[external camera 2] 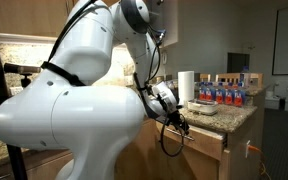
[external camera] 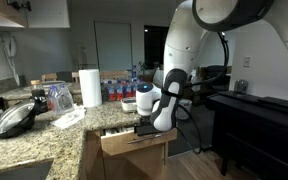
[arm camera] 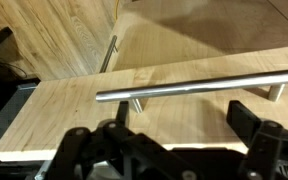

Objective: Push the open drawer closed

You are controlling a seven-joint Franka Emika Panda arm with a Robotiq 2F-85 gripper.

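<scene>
Drawer [external camera: 134,142] sticks out open under the counter [external camera: 44,140] at lower centre, not closed yet; gripper [arm camera: 169,140] jaws apart and empty, just above the bar handle [arm camera: 204,84], contact unclear, so most of the push remains.

Granite countertop [external camera: 29,140] holds paper-towel roll [external camera: 90,87] and bottles [external camera: 119,91].

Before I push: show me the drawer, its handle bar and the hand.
drawer [external camera: 132,143]: in an exterior view, on its wooden front face.
handle bar [arm camera: 199,85]: wrist view, mid-length of the metal bar.
hand [arm camera: 169,132]: wrist view, midway between its open fingertips.
</scene>
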